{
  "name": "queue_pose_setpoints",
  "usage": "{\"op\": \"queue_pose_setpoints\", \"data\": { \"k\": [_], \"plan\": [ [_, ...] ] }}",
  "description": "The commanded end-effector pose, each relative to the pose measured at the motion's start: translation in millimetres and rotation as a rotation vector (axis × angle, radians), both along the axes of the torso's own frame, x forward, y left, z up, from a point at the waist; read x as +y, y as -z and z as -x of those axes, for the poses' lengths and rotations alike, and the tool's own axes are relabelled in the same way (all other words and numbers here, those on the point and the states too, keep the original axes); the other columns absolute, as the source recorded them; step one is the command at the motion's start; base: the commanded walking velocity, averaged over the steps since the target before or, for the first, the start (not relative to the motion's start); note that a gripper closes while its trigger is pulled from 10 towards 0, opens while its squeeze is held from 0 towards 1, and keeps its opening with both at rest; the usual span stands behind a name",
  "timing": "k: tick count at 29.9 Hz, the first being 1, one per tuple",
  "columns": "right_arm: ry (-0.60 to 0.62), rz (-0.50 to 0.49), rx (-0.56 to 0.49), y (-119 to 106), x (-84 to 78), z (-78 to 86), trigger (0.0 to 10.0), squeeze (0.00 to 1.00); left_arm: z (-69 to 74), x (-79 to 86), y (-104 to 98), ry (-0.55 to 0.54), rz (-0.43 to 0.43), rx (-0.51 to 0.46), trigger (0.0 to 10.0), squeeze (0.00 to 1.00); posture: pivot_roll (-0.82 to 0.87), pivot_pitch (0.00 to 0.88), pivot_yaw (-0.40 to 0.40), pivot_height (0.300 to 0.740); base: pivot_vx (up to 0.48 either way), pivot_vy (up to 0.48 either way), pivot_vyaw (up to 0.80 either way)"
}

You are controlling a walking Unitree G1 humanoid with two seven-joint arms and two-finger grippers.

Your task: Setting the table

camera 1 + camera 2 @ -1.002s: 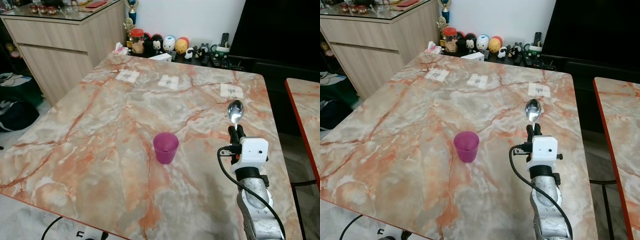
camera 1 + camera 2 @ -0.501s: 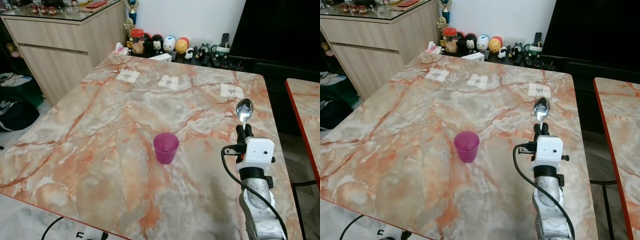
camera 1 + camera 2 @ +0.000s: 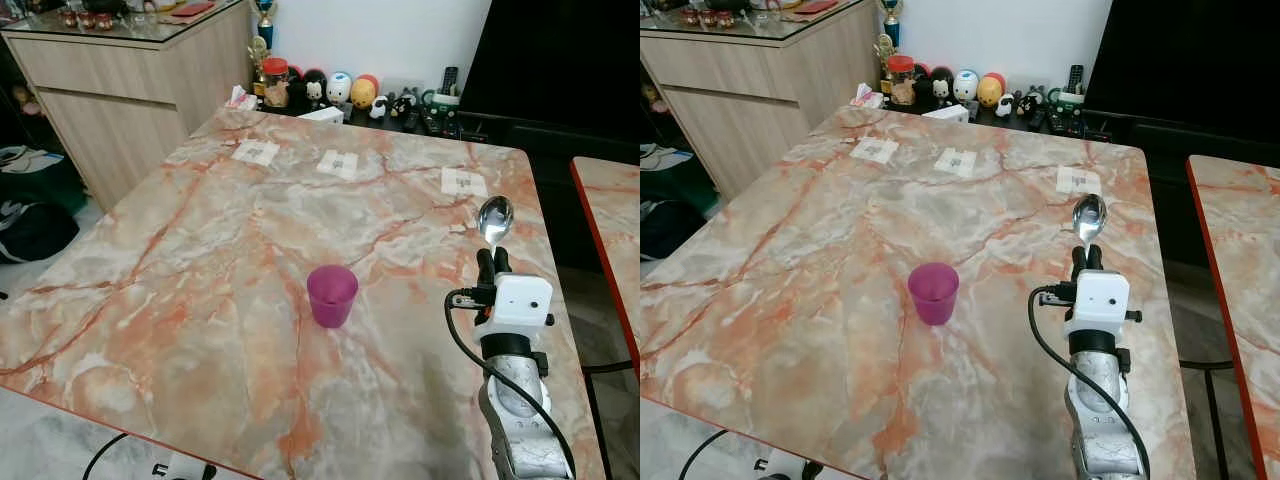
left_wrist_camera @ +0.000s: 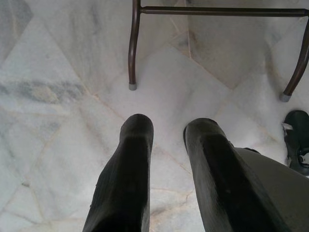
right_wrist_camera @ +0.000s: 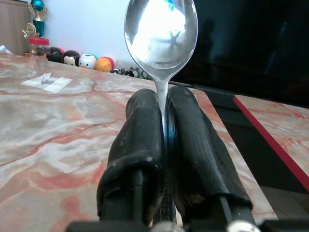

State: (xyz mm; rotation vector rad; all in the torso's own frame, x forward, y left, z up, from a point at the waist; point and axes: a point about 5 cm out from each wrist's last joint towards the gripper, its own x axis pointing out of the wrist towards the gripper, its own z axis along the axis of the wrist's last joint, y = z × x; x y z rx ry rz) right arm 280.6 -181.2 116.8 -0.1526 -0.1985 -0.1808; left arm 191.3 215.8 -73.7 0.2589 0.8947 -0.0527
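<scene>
Over marble table [image 3: 200, 250], right end effector [image 3: 491, 260] clamping spoon [image 3: 494, 217], left end effector [image 4: 166, 145] parted

Lighting: bright, even, diffuse daylight; soft sheen on the marble worktop [image 3: 200, 250]. Shadows: faint, short beside the cup [image 3: 331, 295]. Glare: strong white reflection in the spoon [image 5: 161, 34] bowl. Focus: head views sharp; fingers [image 4: 130, 183] near the wrist lens slightly soft.

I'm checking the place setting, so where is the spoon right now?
The spoon is clamped in the right claw, over the marble table's right side, right of the purple cup.
</scene>
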Motion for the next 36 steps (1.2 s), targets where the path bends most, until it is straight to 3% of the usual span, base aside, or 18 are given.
{"op": "queue_pose_setpoints", "data": {
  "k": [1,36],
  "plan": [
    [0.012,0.005,-0.019,-4.3,-2.4,-1.3,10.0,0.0,4.5,1.2,2.5,0.0,-0.008,0.028,10.0,0.0,0.04,0.0,-0.035,0.74,0.0,0.0,0.0],
    [0.046,-0.004,-0.017,-4.2,-11.2,-3.1,10.0,0.0,3.2,2.2,1.5,0.001,-0.009,0.02,10.0,0.0,0.04,0.0,-0.029,0.74,0.0,0.0,0.0]
  ]
}}
